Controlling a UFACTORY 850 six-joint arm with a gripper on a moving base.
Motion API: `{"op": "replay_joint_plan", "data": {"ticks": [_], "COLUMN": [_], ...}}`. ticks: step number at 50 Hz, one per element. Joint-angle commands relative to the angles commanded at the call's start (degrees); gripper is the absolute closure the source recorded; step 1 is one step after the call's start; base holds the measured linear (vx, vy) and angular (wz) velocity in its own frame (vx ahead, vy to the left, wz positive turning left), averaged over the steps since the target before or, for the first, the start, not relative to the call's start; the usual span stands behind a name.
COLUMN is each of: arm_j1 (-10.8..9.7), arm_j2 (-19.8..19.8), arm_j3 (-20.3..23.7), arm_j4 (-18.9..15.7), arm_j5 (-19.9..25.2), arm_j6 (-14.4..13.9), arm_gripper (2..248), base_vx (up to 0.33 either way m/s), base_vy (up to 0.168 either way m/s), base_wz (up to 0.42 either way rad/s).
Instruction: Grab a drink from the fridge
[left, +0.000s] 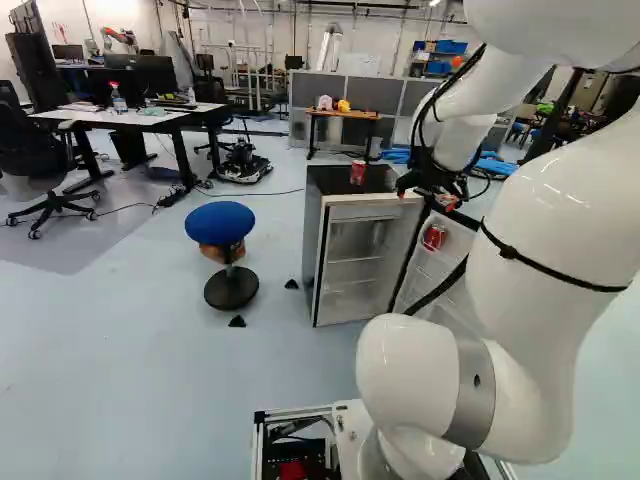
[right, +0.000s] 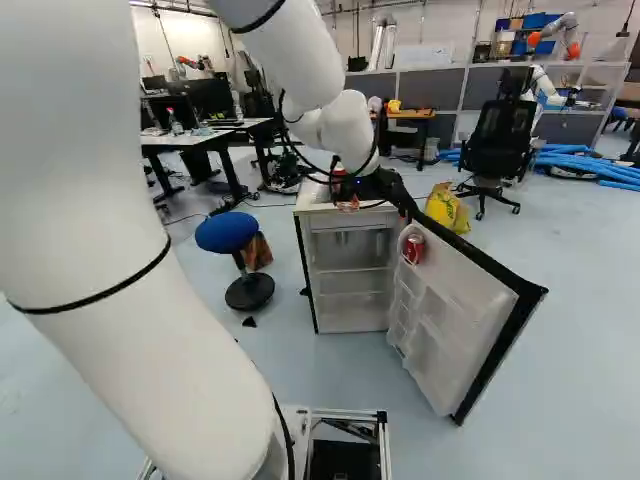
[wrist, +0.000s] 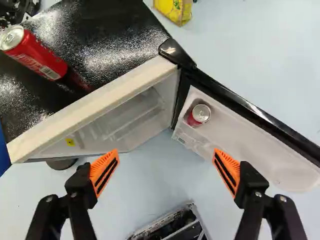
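I have my black gripper (left: 427, 199) near the open white fridge (wrist: 90, 111), its orange-padded jaws spread wide apart. Ahead of them, a red metal can (wrist: 201, 114) sits in the white plastic rack (wrist: 240, 134) of the fridge door; a second red can (wrist: 37, 56) stands upright on the fridge's black top.

Red can (wrist: 201, 114) in open fridge door (wrist: 240, 140)

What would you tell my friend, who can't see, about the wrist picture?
A black pincer hangs wide open near a small fridge whose door is open. One red can sits in the door, ahead of the pincer. Another red can stands on the fridge's black top.
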Motion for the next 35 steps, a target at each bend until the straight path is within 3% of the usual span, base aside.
{"op": "replay_joint_plan", "data": {"ticks": [35], "arm_j1": [-6.0], "arm_j2": [-5.0], "arm_j3": [-5.4], "arm_j4": [0.2], "arm_j5": [-0.8], "arm_j6": [0.0], "arm_gripper": [3], "base_vx": [0.0], "base_vy": [0.0], "base_wz": [0.0]}}
